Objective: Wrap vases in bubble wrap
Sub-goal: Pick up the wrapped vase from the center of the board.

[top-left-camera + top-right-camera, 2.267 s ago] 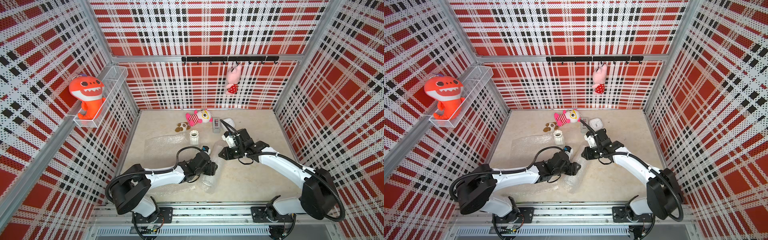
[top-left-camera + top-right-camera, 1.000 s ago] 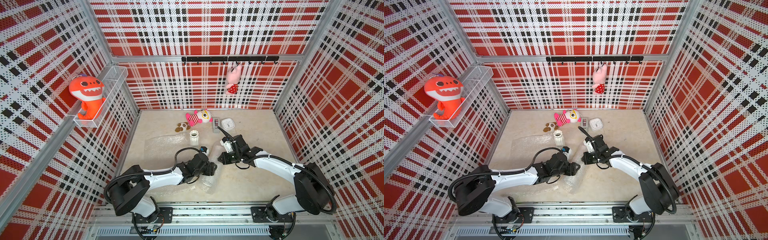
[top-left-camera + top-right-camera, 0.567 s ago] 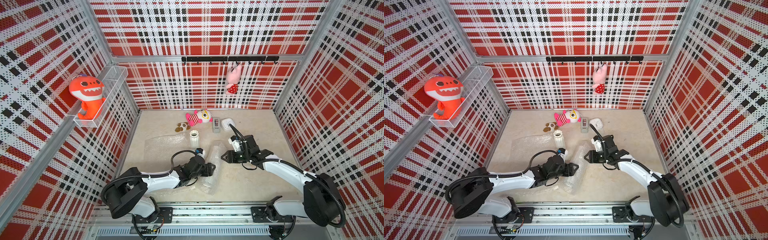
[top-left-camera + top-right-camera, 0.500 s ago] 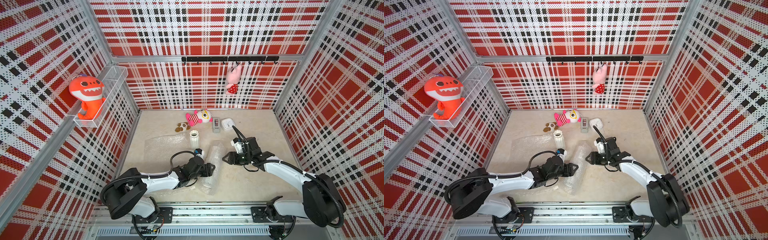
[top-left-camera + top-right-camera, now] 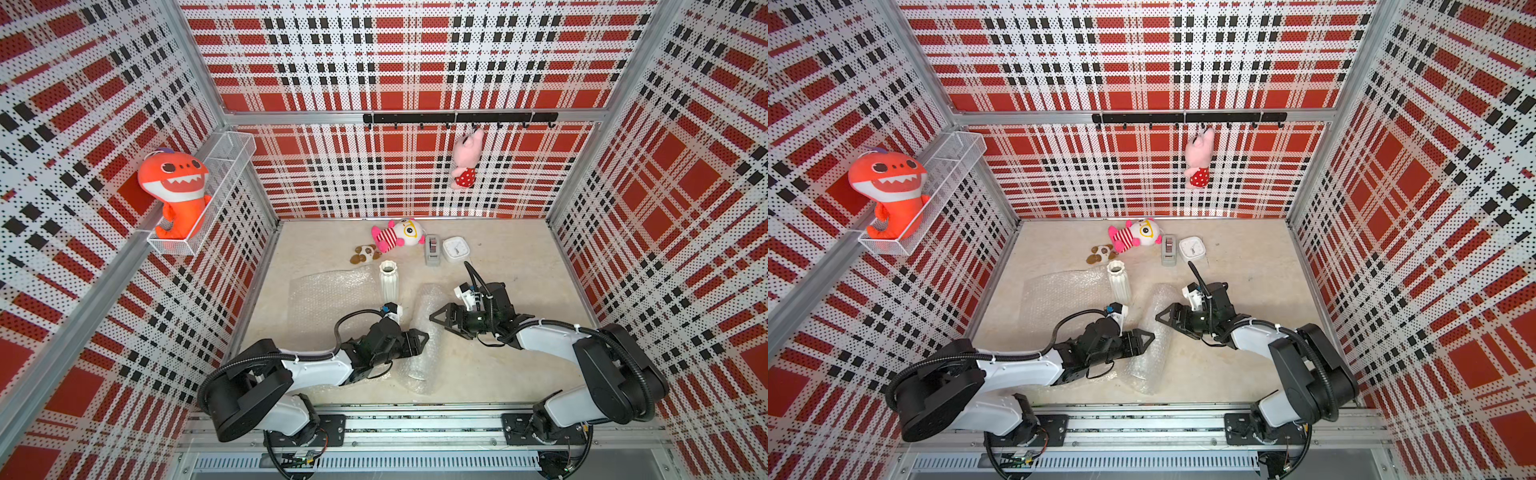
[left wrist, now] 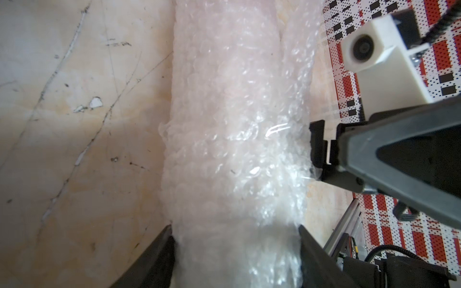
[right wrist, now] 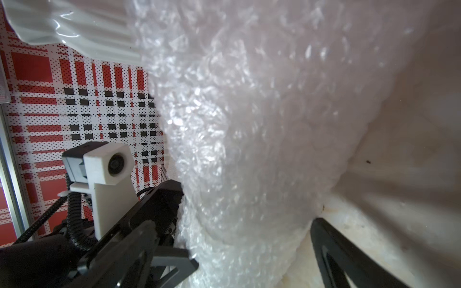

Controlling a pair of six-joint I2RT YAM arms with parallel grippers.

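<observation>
TWO CLAWS, ONE ROLL: In both top views we see the bubble-wrap roll (image 5: 417, 363) (image 5: 1148, 365) lying on the table (image 5: 519, 257) between the arms. Its long axis runs from the back wall toward the front rail. The left claw (image 5: 417, 343) clasps it at mid-length from the robot's left, while the right claw (image 5: 442, 319) is released, jaws spread, close against the opposite flank. The slim vase (image 5: 388, 282) stands upright and bare just beyond, beside the flat bubble wrap sheet (image 5: 328, 299). From the left wrist, we find the left claw's fingers (image 6: 167, 239) pressed to either side of the roll (image 6: 237, 124), with the right claw (image 6: 321, 149) touching its loose edge. From the right wrist, the roll (image 7: 249, 137) fills the frame, one finger (image 7: 331, 249) beside it. The wrap is too cloudy for us to tell whether the taller vase is inside. No brand or lettering is legible in any view.
</observation>
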